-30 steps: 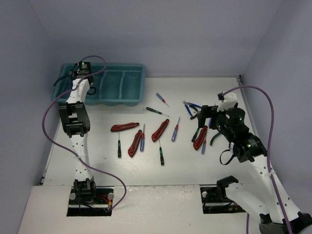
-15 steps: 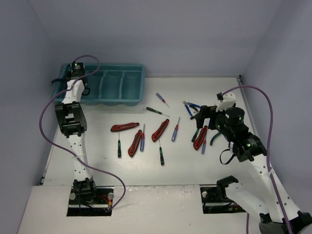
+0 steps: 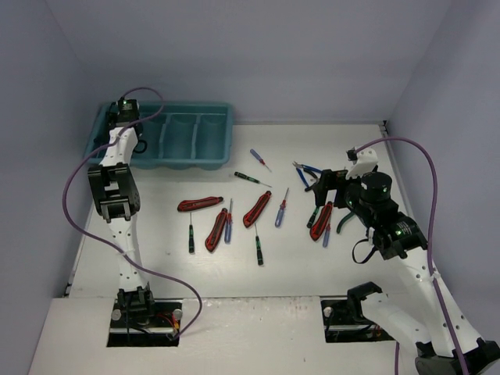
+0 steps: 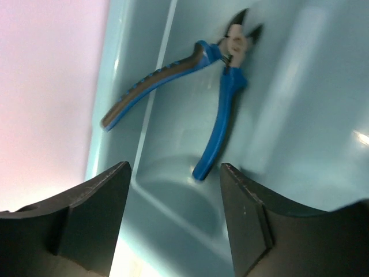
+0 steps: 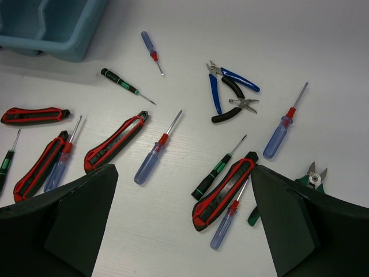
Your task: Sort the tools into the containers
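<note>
My left gripper (image 4: 176, 168) hangs open over the left end of the teal tray (image 3: 187, 162), nothing between its fingers. Blue-handled pliers (image 4: 223, 78) lie loose on the tray floor (image 4: 300, 115) below it, one handle against the side wall. My right gripper (image 5: 183, 170) hovers open above the tools on the table's right side, over a red-and-black utility knife (image 5: 225, 190) with a green screwdriver (image 5: 216, 170) and a blue screwdriver (image 5: 229, 216) beside it. More knives (image 3: 199, 204) and screwdrivers (image 3: 281, 208) lie spread across the middle of the table.
Blue pliers (image 5: 222, 81) and black pliers (image 5: 233, 107) lie together behind the right gripper; green pliers (image 5: 311, 179) sit by its right finger. The tray's other compartments (image 3: 195, 133) show nothing inside. Walls close in on both sides.
My left gripper has opened and let the blue pliers drop into the tray, and its wrist has shifted slightly left. The right arm has not moved.
</note>
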Available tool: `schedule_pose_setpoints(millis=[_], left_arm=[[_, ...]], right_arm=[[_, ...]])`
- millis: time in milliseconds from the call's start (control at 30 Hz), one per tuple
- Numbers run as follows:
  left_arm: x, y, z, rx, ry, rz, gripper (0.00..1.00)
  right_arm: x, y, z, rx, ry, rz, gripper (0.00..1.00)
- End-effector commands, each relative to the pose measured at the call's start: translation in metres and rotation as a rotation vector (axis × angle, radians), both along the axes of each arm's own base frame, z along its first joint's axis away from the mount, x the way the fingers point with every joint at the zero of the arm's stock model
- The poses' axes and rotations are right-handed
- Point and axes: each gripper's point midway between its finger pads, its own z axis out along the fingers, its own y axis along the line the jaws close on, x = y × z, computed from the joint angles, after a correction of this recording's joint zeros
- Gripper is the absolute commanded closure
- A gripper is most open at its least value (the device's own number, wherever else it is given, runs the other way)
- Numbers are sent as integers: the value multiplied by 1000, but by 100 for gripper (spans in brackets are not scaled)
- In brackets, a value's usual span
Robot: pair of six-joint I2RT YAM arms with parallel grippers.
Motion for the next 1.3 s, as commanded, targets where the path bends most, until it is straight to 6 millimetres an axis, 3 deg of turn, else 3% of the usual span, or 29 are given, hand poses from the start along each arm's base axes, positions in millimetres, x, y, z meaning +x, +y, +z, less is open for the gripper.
schedule_pose_setpoints(millis=[0, 100, 233, 300, 367, 433, 600, 767, 900, 1067, 1167, 1267], left_arm=[[-14, -65, 150, -59, -282, -97, 39], [-37, -124, 183, -173, -335, -214, 36], [-84, -217, 185, -345, -290, -365, 31], [-108, -259, 164, -458, -235, -420, 30], [-135, -305, 163, -535, -220, -490, 30], [-160, -340, 147, -571, -161, -557, 30], [-210, -397, 107, -655, -26, -639, 30], [-242, -428, 80, -698, 66, -669, 30], [-259, -441, 80, -707, 74, -692, 29], [-279, -432, 76, -719, 80, -678, 27], [-290, -421, 81, -725, 60, -675, 27], [-299, -412, 82, -732, 47, -667, 26]], right_arm=[[7, -2, 36, -4, -111, -6, 0], [7, -7, 36, -22, -118, -25, 0], [9, -14, 36, -48, -126, -56, 0], [9, -17, 36, -55, -127, -71, 0], [8, -19, 34, -56, -125, -83, 0], [8, -21, 33, -48, -123, -96, 0], [7, -25, 25, -18, -101, -141, 0], [15, -28, 1, -6, -25, -202, 1], [26, -30, -37, 11, 93, -271, 5], [39, -38, -83, 55, 259, -325, 12], [47, -63, -106, 83, 337, -419, 18], [52, -79, -117, 60, 365, -488, 22]])
